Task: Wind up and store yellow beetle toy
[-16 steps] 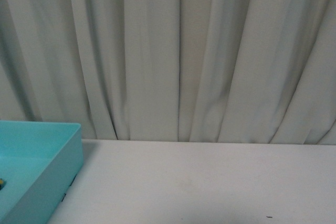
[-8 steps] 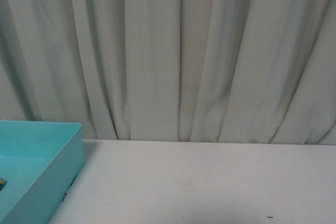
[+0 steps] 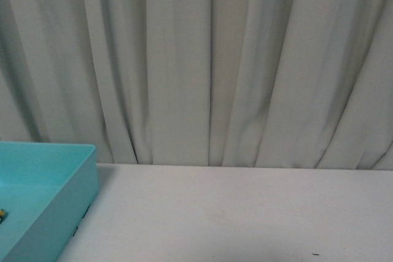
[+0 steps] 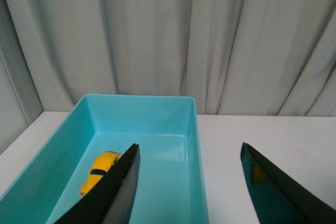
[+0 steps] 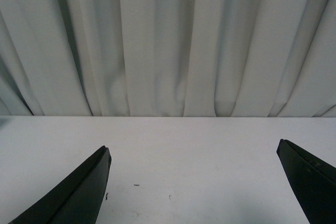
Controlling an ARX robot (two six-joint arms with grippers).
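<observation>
The yellow beetle toy [image 4: 100, 168] lies on the floor of a turquoise bin [image 4: 191, 145], partly hidden behind one black finger of my left gripper [image 4: 190, 151]. The left gripper is open and empty, above the bin's near end. In the front view only a tiny yellow speck of the toy [image 3: 2, 214] shows at the picture's left edge inside the bin [image 3: 80, 179]. My right gripper [image 5: 193, 150] is open and empty over the bare white table [image 5: 189, 145]. Neither gripper shows in the front view.
A pale pleated curtain [image 3: 209, 59] hangs along the table's far edge. The white table [image 3: 245, 213] stretches to the right of the bin. A few small dark specks [image 5: 136, 185] lie on the table under the right gripper.
</observation>
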